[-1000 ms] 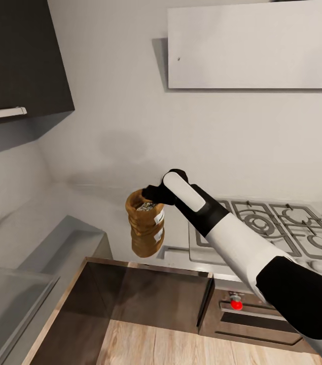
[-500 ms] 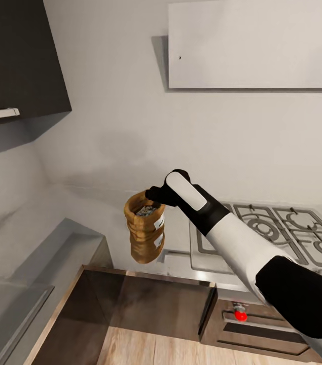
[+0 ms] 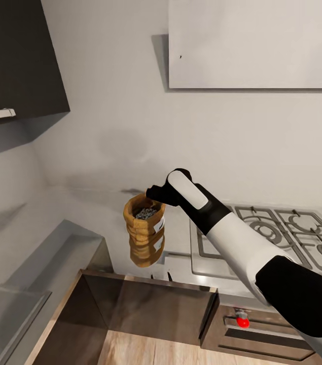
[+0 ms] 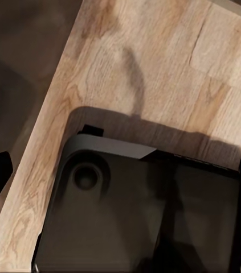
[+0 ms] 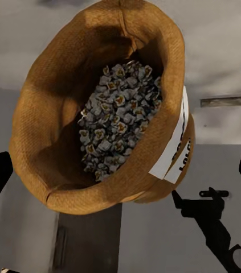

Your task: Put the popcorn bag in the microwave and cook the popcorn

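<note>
Tan sack (image 5: 69, 142), seemingly greyish kernels (image 5: 115, 111)

Open air all around the popcorn bag (image 3: 144, 236), standing under the open right gripper (image 3: 153, 195) on the grey countertop (image 3: 64, 243). Room to pass on the bag's left side. Bare wall (image 3: 130, 126) close behind, so little way back there. Dark cabinet (image 3: 19, 56) up high on the left, white hood (image 3: 254, 45) up high on the right, free space between them. Gas hob (image 3: 277, 235) with raised grates just to the right, under the arm. Wood floor (image 4: 154, 62) below the left gripper (image 4: 120, 170), with a dark base part in the way.
</note>
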Robot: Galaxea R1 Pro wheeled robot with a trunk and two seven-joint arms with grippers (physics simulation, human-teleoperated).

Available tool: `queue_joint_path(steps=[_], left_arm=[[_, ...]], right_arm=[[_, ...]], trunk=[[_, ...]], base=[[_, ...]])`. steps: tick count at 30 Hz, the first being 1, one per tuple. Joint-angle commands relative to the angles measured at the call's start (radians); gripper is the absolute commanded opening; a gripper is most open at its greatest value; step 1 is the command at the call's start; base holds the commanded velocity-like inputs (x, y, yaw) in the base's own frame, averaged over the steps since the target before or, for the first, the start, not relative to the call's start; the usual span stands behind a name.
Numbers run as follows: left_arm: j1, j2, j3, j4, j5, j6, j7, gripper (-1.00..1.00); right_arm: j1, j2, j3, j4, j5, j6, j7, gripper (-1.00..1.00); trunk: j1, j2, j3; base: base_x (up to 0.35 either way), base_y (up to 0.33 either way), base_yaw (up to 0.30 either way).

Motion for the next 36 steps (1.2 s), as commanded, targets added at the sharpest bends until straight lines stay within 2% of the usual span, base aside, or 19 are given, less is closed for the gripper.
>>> queue_joint_path(steps=[1, 8, 16, 24, 36], left_arm=[[0.0, 0.0, 0.004, 0.0, 0.0, -0.003, -0.001, 1.0], [0.0, 0.002, 0.004, 0.0, 0.0, -0.003, -0.001, 1.0], [-0.003, 0.001, 0.003, 0.0, 0.0, -0.003, -0.001, 1.0], [-0.001, 0.001, 0.003, 0.0, -0.001, -0.003, -0.001, 1.0], [-0.001, 0.001, 0.003, 0.0, -0.001, -0.003, -0.001, 1.0]], right_arm=[[-0.001, 0.0, 0.001, 0.0, -0.005, 0.004, -0.007, 1.0], [-0.001, 0.0, 0.002, 0.0, -0.005, 0.004, -0.008, 1.0], [-0.001, 0.0, 0.001, 0.0, -0.005, 0.004, -0.008, 1.0], [0.0, 0.0, 0.0, -0.001, -0.005, 0.004, -0.009, 1.0], [0.002, 0.0, -0.004, -0.001, -0.005, 0.001, -0.023, 1.0]], trunk=[[0.001, -0.002, -0.002], [0.001, -0.002, -0.002], [0.001, -0.002, -0.002], [0.001, -0.002, -0.002], [0.001, -0.002, -0.018]], base=[[0.0, 0.0, 0.0], [0.012, 0.0, 0.0], [0.237, 0.0, 0.0], [0.021, 0.0, 0.0], [0.0, 0.0, 0.0]])
